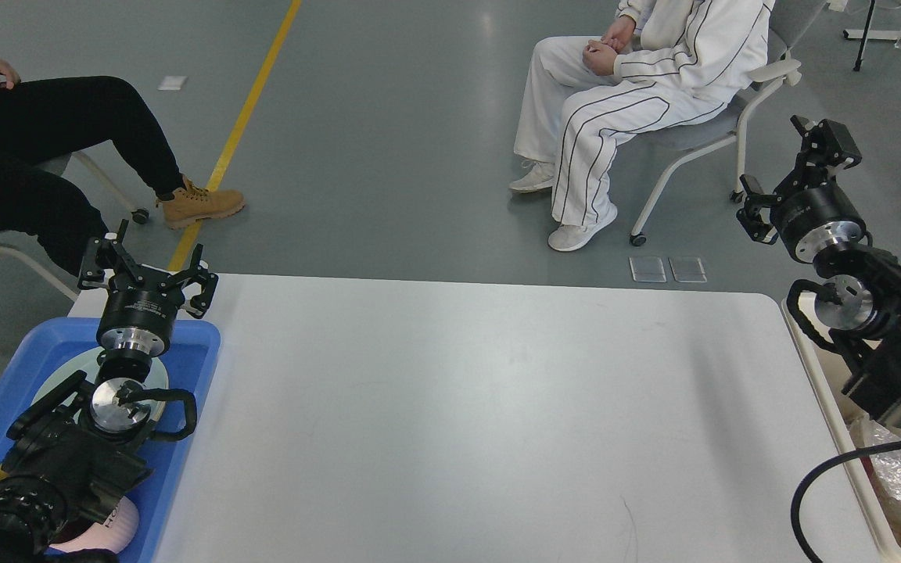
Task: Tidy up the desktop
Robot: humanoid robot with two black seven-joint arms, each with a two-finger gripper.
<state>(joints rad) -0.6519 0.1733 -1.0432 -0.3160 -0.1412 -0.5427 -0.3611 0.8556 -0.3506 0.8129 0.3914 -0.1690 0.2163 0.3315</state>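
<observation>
The desktop is a large white tabletop with rounded corners, and nothing lies on its surface. My left gripper hangs over the far end of a blue tray at the table's left edge, its fingers spread open and holding nothing. My right gripper is raised beyond the table's far right corner, above a cream bin. Its two fingers stand apart with only floor showing between them.
The blue tray holds a pale plate and a pink object, partly hidden by my left arm. Crinkled plastic lies in the bin. A person in white and a person in black sit beyond the table.
</observation>
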